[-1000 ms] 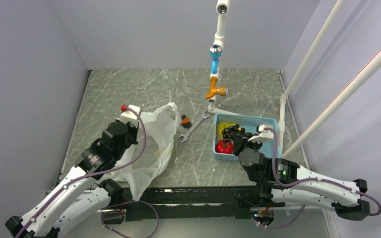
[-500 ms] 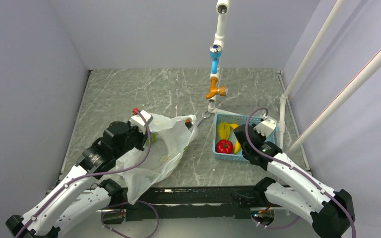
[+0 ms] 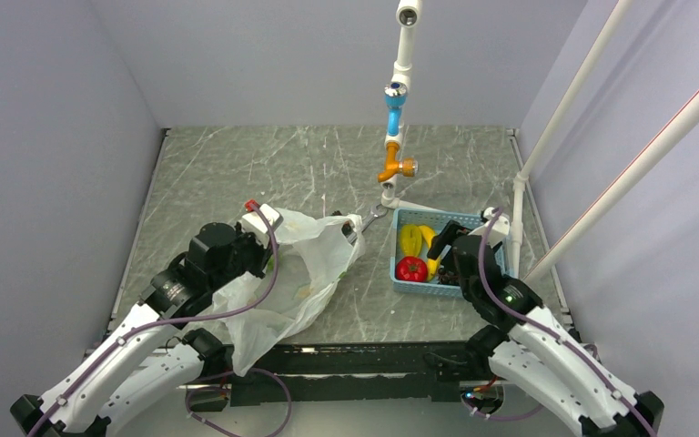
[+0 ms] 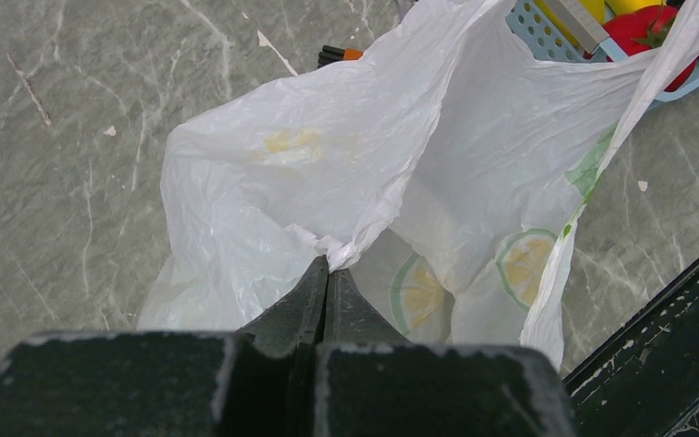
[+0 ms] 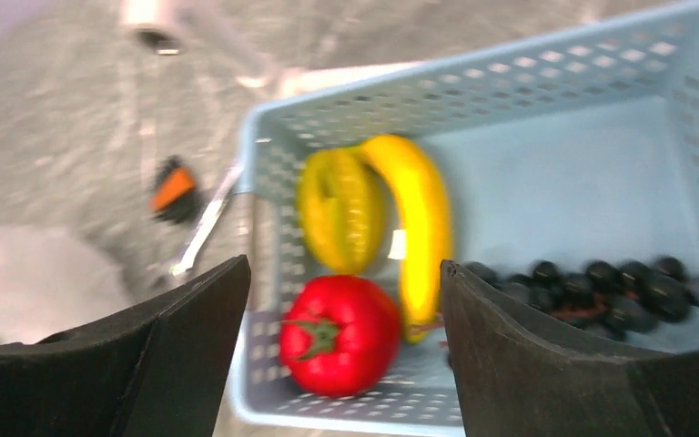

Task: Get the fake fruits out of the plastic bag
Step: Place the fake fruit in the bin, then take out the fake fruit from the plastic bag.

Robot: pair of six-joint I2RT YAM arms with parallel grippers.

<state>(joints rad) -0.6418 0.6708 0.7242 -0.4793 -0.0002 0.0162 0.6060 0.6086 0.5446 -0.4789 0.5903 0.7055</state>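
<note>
The plastic bag (image 3: 302, 273) lies crumpled at the left. My left gripper (image 4: 328, 266) is shut on a fold of the plastic bag (image 4: 373, 155), and what is inside stays hidden. Fake fruits lie in the light blue basket (image 5: 510, 73): a banana (image 5: 419, 228), a yellow oval fruit (image 5: 339, 209), a red round fruit (image 5: 341, 337) and a dark grape bunch (image 5: 601, 289). Above the basket (image 3: 491, 221) my right gripper (image 5: 344, 266) hangs open with nothing between its fingers. From above I see the red fruit (image 3: 410, 269) and the banana (image 3: 430, 248); the right gripper (image 3: 448, 253) covers the grapes.
A silver wrench (image 3: 370, 217) lies between bag and basket, partly under the bag's edge, with a small orange-and-black piece (image 5: 175, 189) near it. A pipe stand with an orange valve (image 3: 393, 168) rises behind the basket. White poles (image 3: 517, 214) stand at the right.
My right gripper has opened over the basket and the grape bunch it held now lies inside. The left gripper has pulled the bag's top edge to the right, over the wrench.
</note>
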